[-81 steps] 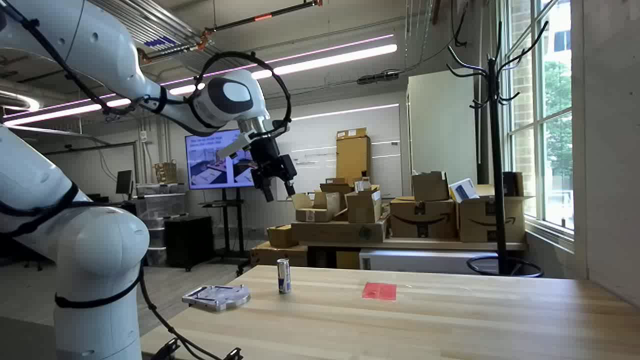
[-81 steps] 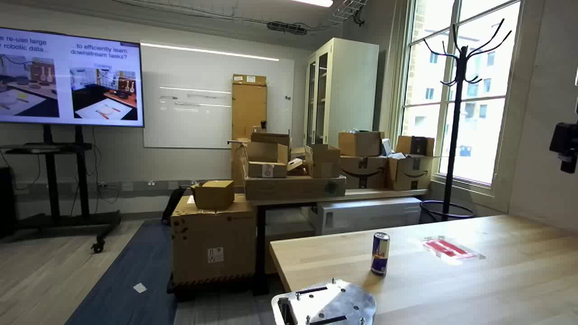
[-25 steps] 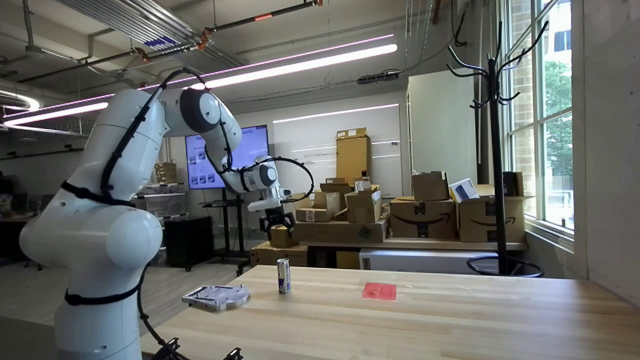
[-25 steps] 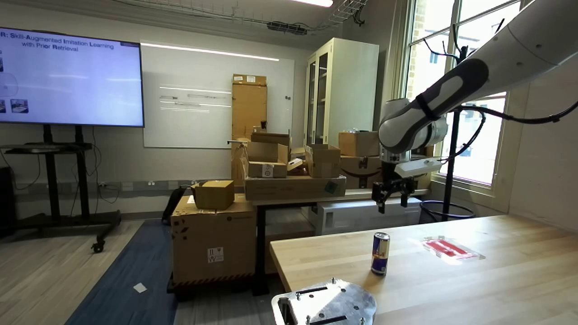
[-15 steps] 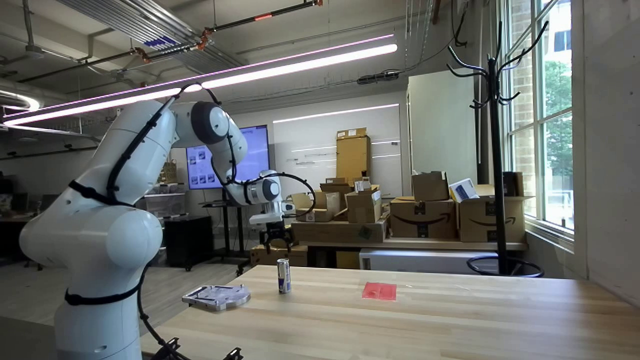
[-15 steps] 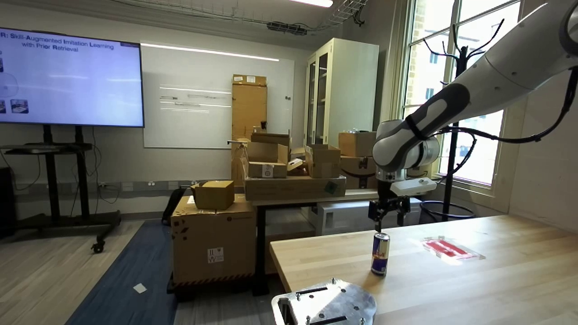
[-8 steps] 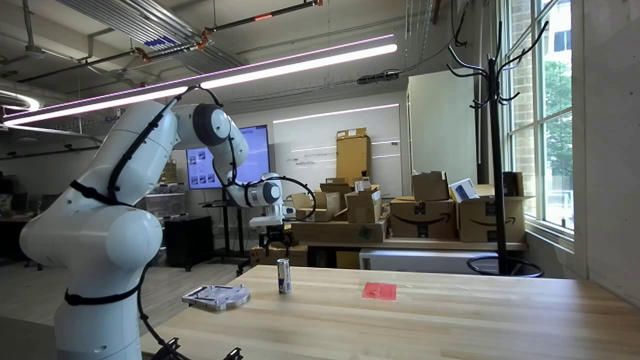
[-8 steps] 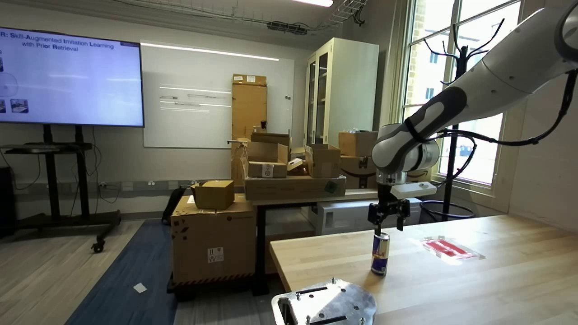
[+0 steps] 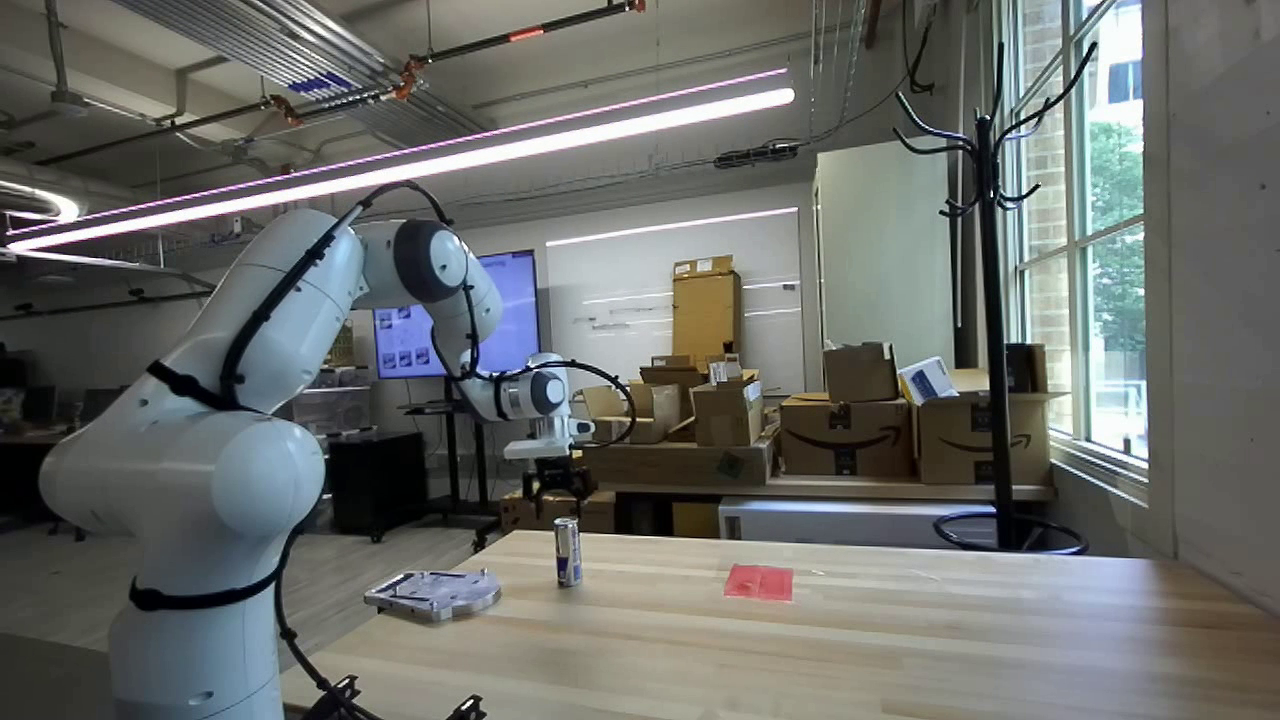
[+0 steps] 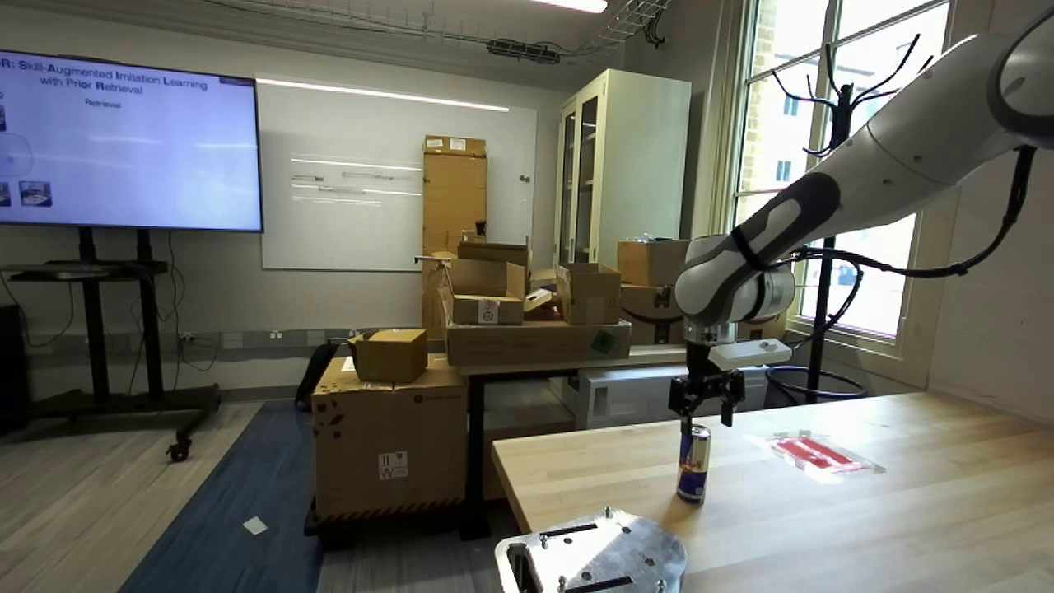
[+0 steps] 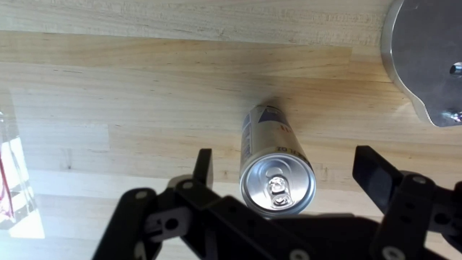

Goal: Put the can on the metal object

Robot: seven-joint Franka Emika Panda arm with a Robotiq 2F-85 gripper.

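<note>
– See black two-fingered gripper (image 11: 285, 165) spread above slim silver-and-blue metal can (image 10: 693, 468), upright, right of flat silvery metal plate (image 10: 605, 550) in both exterior views?
– Could clip and topple the can if lowered off-centre.

In the wrist view, the metal plate (image 11: 422, 61) is cut by the top and right edges, the gripper (image 11: 284, 162) by the bottom edge. In an exterior view, the television (image 10: 132, 156) is cut at the left, so its text is incomplete; the arm (image 10: 914, 152), itself cut at the right, hides a part of the coat stand (image 10: 842, 111). In an exterior view, the label of the drink can (image 9: 568, 552) is too small to read.
</note>
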